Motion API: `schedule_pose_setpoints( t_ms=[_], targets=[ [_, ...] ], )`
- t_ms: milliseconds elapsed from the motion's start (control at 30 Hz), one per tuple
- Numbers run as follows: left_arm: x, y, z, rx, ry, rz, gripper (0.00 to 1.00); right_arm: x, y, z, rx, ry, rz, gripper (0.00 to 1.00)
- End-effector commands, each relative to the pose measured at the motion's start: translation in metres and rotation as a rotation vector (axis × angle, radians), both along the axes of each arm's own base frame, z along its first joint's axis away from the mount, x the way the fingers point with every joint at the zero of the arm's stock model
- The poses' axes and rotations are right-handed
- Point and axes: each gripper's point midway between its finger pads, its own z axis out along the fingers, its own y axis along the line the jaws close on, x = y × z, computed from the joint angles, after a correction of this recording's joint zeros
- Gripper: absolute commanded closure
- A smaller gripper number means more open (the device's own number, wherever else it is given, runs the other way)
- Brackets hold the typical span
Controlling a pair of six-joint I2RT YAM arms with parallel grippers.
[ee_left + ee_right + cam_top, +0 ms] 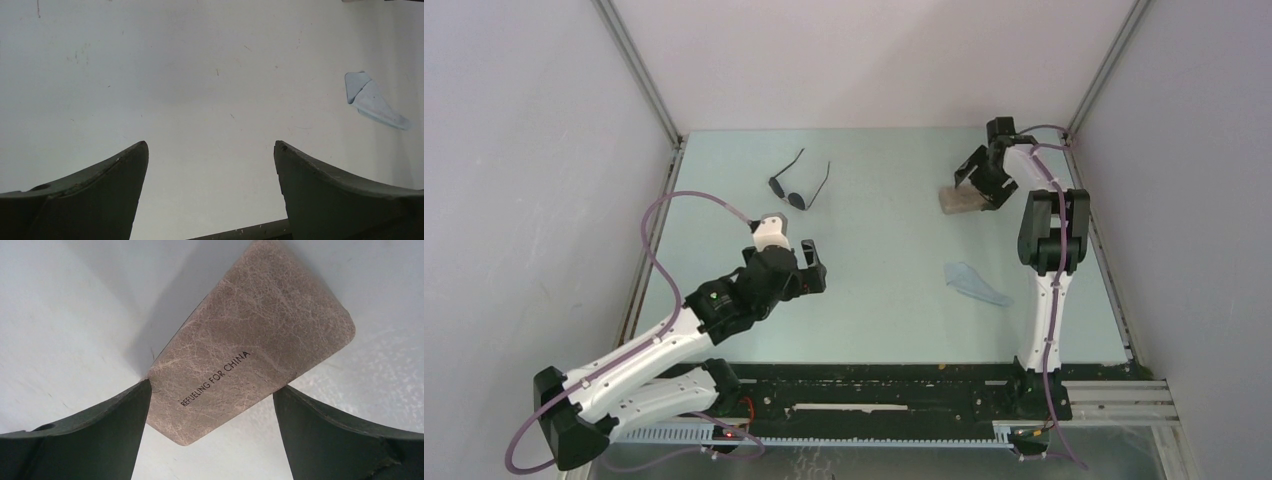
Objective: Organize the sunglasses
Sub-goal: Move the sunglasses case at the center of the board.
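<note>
The sunglasses (796, 186), thin black wire with two dark oval lenses and their arms unfolded, lie on the table at the back, left of centre. My left gripper (815, 266) hovers open a little nearer than them; in its wrist view only bare table shows between the fingers of the left gripper (211, 145). Over at the far right, my right gripper (980, 184) is open above the closed brownish-grey case (959, 200). In the right wrist view the case (250, 335) lies flat with its near corner between the spread fingers of the right gripper (212, 385).
A light blue cloth (976, 283) lies crumpled on the table in front of the right arm and shows too in the left wrist view, where the cloth (372, 100) is at the right edge. Grey walls and metal frame posts enclose the table.
</note>
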Motion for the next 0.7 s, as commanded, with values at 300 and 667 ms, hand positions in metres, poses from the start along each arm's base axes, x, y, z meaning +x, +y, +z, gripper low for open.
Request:
schedule_pose_setpoints(
  t_ms=[300, 667],
  targets=[
    [0.009, -0.026, 0.004, -0.021, -0.003, -0.071, 0.0, -0.059, 0.001, 0.041, -0.074, -0.019, 0.215, 0.0],
    [0.006, -0.023, 0.004, -0.03, -0.01, -0.066, 0.0, -0.034, 0.038, 0.025, -0.11, -0.021, 0.171, 0.0]
  ],
)
